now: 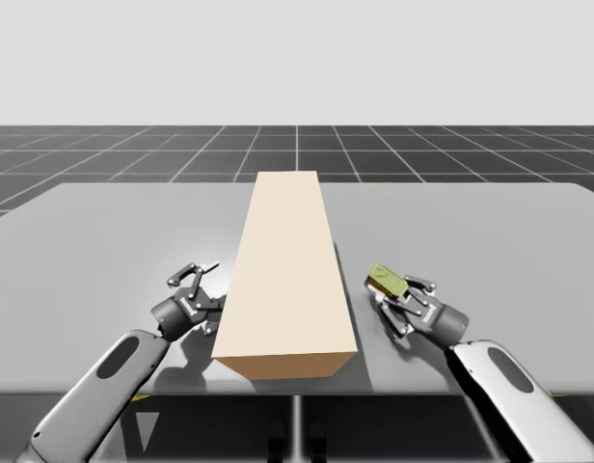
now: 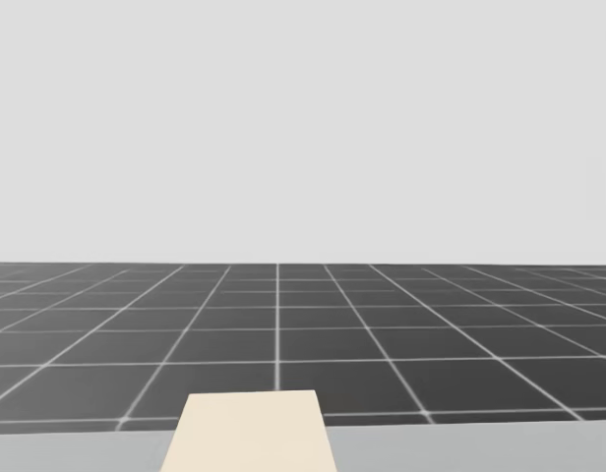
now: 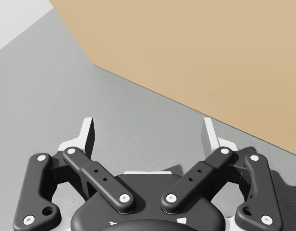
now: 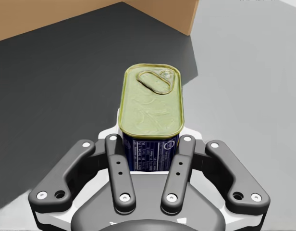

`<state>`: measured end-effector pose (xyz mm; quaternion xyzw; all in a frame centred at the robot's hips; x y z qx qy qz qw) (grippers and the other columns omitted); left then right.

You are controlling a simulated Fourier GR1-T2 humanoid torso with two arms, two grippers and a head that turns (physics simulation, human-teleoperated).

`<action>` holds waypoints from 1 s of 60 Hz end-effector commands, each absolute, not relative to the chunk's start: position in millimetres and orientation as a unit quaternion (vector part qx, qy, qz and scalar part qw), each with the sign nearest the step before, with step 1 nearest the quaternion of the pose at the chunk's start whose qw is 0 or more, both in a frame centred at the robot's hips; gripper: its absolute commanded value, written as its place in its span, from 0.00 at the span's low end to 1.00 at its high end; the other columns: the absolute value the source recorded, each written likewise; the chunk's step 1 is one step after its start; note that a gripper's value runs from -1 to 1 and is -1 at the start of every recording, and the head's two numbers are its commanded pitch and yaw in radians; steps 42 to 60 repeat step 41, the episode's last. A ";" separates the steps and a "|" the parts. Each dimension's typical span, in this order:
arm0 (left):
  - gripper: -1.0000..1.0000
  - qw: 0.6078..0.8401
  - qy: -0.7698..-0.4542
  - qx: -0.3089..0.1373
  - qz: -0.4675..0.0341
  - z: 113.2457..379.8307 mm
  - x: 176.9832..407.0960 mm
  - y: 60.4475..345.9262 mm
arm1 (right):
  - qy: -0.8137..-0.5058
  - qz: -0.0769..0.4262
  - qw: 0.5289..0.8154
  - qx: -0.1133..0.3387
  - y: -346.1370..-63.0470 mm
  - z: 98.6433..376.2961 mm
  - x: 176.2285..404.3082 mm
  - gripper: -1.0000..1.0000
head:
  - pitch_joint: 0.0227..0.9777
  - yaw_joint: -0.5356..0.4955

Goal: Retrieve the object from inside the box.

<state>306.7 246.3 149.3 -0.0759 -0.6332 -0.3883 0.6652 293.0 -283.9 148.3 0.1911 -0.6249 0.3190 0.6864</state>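
The rectangular green-topped can (image 4: 150, 108) sits pinched between the fingers of my right gripper (image 4: 149, 144), beside the tan box (image 1: 287, 280).

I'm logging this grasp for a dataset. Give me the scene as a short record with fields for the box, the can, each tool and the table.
box: tan box, long, lying lengthwise mid-table, no opening visible
table: grey table
can: rectangular can, gold pull-tab lid, dark blue side, outside the box on its right
right tool: right tool shut on the can, fingers on two opposite sides
left tool: left tool open, empty, beside the box's left side near its near end
task status: can out of the box, in the right tool
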 end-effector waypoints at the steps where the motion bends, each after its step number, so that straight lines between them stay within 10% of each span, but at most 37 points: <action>1: 0.00 0.665 -0.637 -0.076 -0.383 151.1 308.0 247.9 | -0.690 0.261 0.663 0.130 -322.6 186.1 313.9 0.97 | 0.06 0.47; 41: 0.00 0.668 -0.644 -0.068 -0.366 153.1 310.9 252.9 | -0.802 0.151 0.570 0.090 -298.5 359.2 382.0 1.00 | 0.05 0.47; 60: 0.00 0.668 -0.644 -0.068 -0.366 153.1 310.9 252.9 | -0.802 0.151 0.570 0.090 -298.5 359.2 382.0 1.00 | 0.05 0.47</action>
